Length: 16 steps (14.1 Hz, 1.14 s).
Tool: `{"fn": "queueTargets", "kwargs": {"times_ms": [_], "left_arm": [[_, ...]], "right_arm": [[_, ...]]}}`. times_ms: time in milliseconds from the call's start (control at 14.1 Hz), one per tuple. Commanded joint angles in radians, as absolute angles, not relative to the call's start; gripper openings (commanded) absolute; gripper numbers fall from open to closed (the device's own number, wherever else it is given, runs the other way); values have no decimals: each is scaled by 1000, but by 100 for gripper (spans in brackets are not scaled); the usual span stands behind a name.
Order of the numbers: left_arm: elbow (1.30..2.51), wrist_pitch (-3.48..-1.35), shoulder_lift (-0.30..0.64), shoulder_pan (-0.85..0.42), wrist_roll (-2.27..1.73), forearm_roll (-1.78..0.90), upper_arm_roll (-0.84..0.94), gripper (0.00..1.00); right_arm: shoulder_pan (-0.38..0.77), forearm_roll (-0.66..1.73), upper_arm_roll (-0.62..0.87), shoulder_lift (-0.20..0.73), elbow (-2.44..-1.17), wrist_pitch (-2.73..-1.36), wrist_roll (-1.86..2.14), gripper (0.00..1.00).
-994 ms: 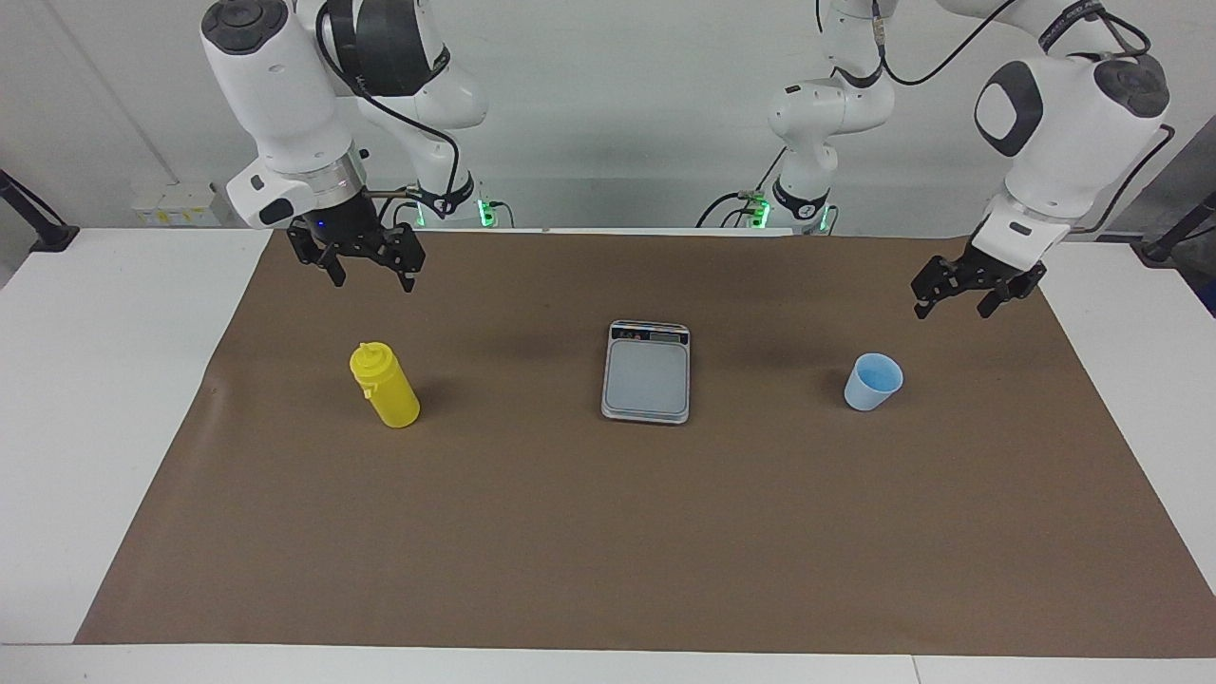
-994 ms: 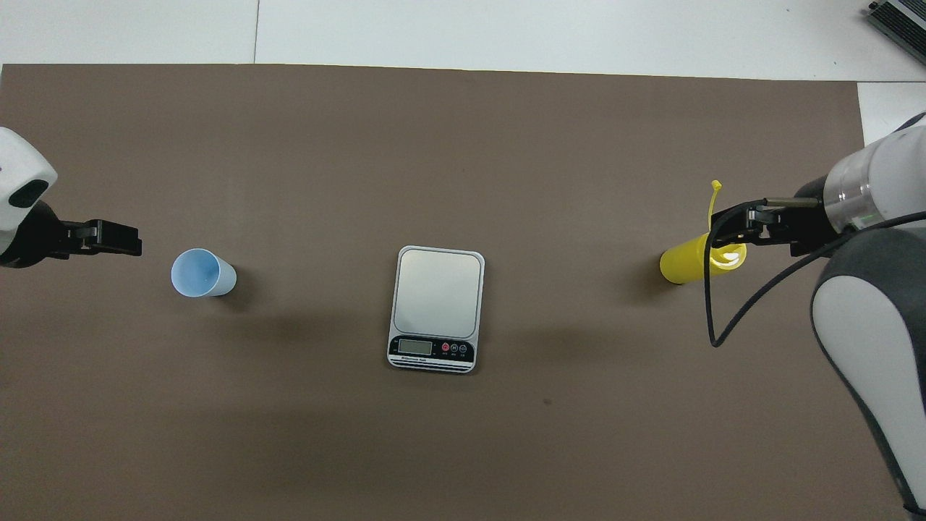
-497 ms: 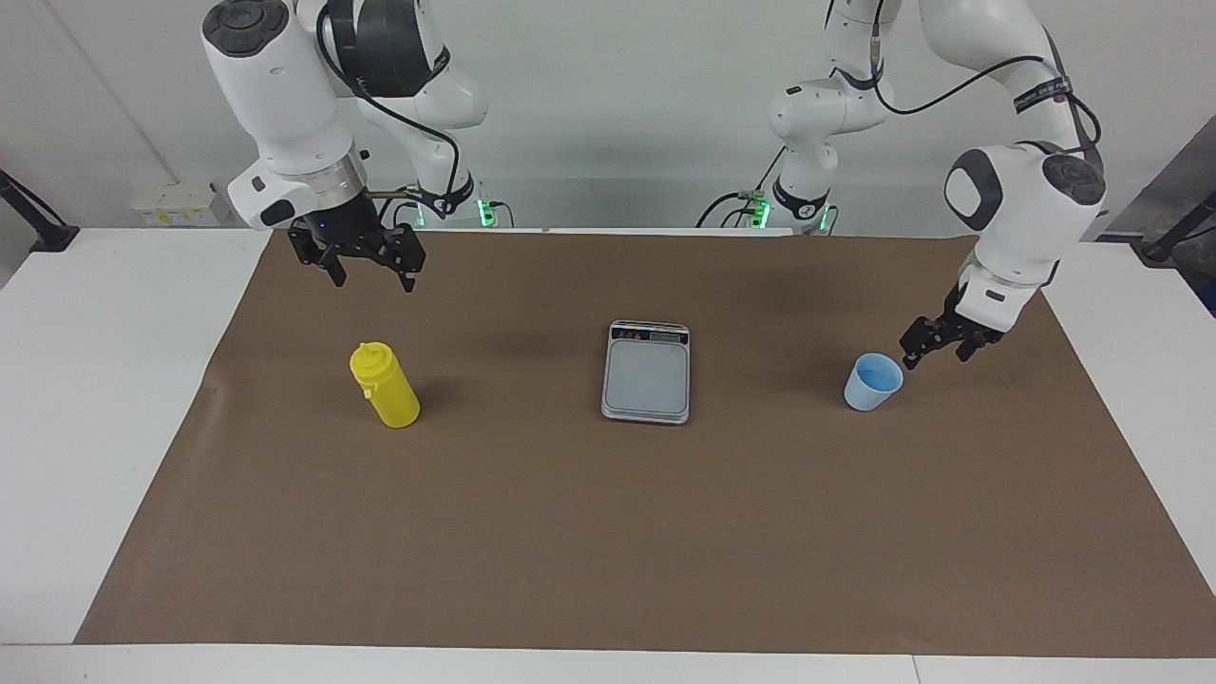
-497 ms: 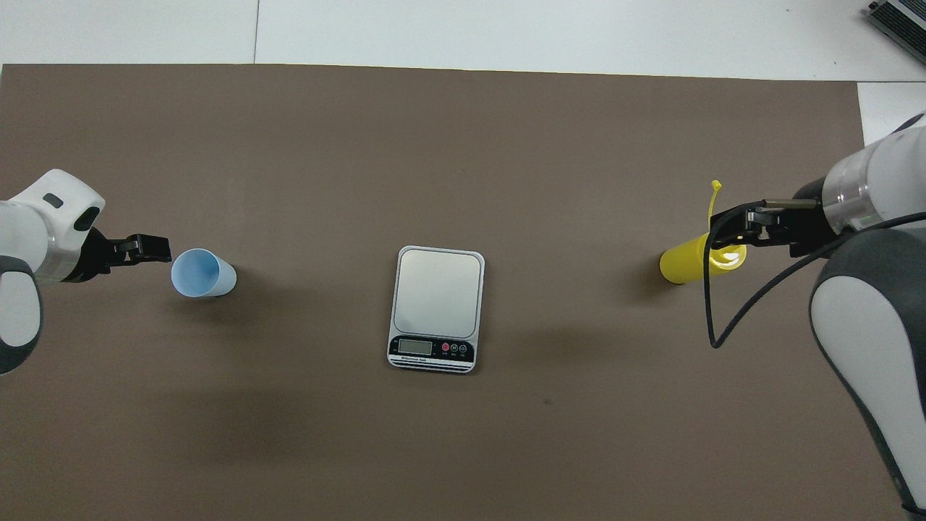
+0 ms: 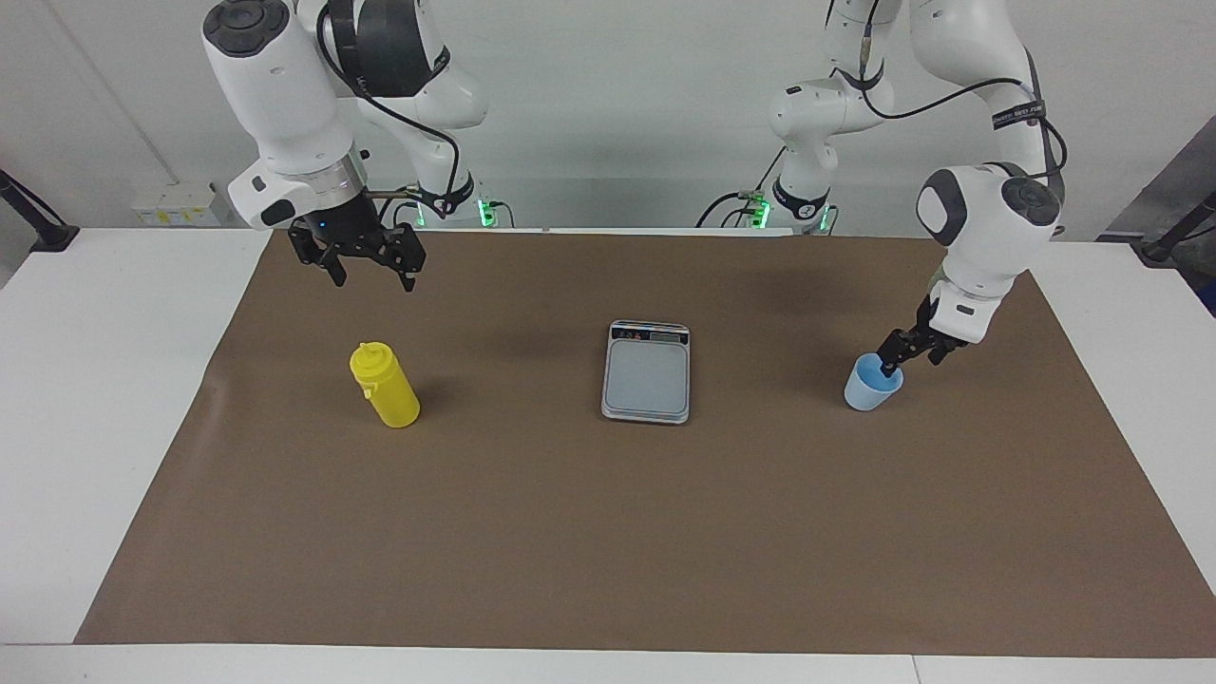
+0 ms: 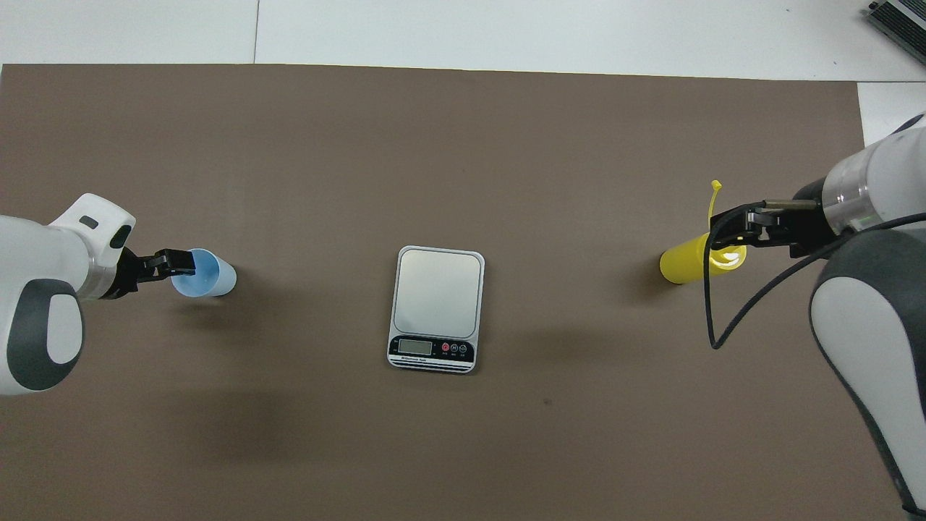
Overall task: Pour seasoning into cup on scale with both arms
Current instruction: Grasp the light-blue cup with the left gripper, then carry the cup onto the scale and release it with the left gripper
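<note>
At the middle of the brown mat (image 5: 608, 532) covering the table, the kitchen scale (image 5: 646, 372) is lying flat with its display strip toward the robots and its weighing plate bare, so nothing is being weighed yet. Toward the left arm's end of the mat, level with the scale, the pale blue cup (image 5: 871, 383) is standing upright on the mat, well apart from the scale. The left gripper (image 5: 910, 350) is reaching down at the cup's rim on the side nearer that end of the mat, its jaws standing open with nothing held; the fingertips are appearing right at the rim, one perhaps just inside the mouth, though contact cannot be told for certain. Judging by this, the left arm is lining up to pinch the cup's wall so it can carry the cup onto the plate. Toward the right arm's end, the yellow squeeze bottle (image 5: 384, 386) is standing upright on the mat, its small tethered cap hanging off the nozzle, which suggests the nozzle is already uncapped for pouring. The right gripper (image 5: 359, 258) is hanging open and empty over the mat, above the bottle; the right arm is waiting, likely holding off until the cup is sitting on the scale.
</note>
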State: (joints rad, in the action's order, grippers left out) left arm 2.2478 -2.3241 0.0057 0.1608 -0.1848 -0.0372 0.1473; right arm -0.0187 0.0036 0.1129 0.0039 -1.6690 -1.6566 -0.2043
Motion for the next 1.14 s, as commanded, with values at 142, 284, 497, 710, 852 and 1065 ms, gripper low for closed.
{"fn": "queueTargets", "kwargs": {"times_ms": [142, 284, 497, 710, 852, 1065], "left_arm": [[2295, -2413, 38, 121, -215, -52, 140, 100], [2295, -2413, 41, 120, -227, -51, 141, 77], [2296, -2414, 55, 118, -224, -51, 140, 30], [2295, -2408, 57, 118, -209, -51, 140, 0], [2263, -2373, 63, 120, -215, -51, 140, 0], [2081, -2173, 78, 110, -210, -48, 138, 0]], "right_arm": [[-28, 5, 117, -23, -1697, -1655, -183, 100], [-28, 5, 117, -23, -1697, -1655, -183, 100], [-28, 5, 117, -23, -1698, -1655, -183, 100], [-28, 5, 117, -28, -1703, -1657, -183, 100], [-28, 5, 117, -28, -1704, -1658, -183, 100], [-28, 5, 117, -29, -1704, -1658, -183, 100]]}}
